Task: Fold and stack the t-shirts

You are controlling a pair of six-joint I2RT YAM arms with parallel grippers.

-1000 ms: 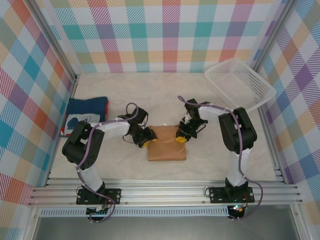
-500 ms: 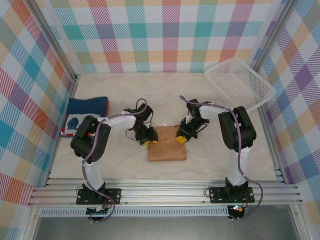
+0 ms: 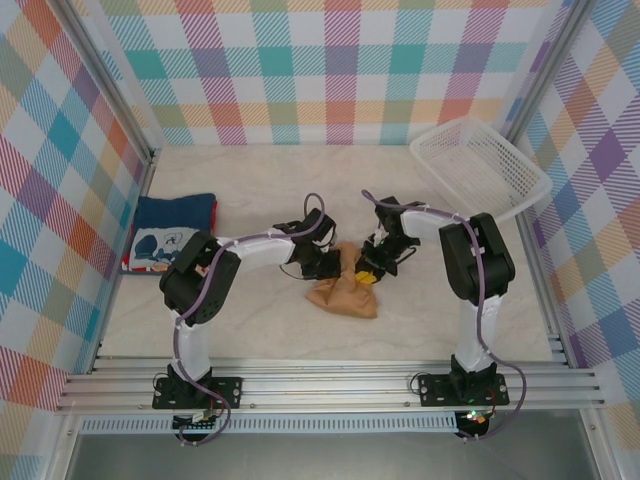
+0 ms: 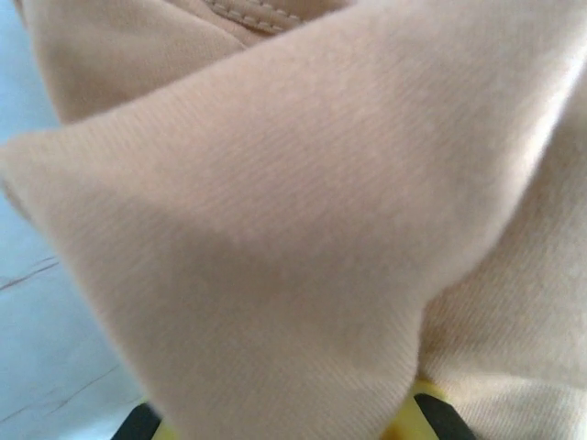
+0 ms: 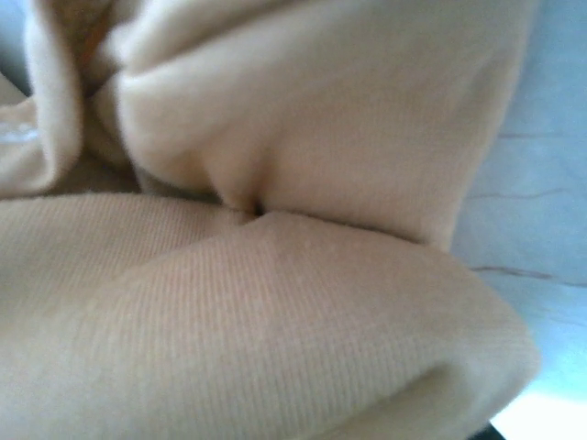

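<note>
Since a second ago, the left pincer (image 3: 332,270) has slid right and clamped shut on the tan shirt (image 3: 347,296), which is now bunched mid-surface (image 3: 255,325) instead of lying flat. At its right edge the right pincer (image 3: 368,274) touches cloth; whether it grips cannot be told. Farther left lies the folded navy shirt (image 3: 172,232), and far right a basket (image 3: 480,165).

Nothing readable here, honestly. The navy t-shirt (image 3: 178,213) has a white cartoon print (image 3: 160,245), but any lettering in it is too small to make out. The tan t-shirt (image 3: 345,296) is just plain fabric.
</note>
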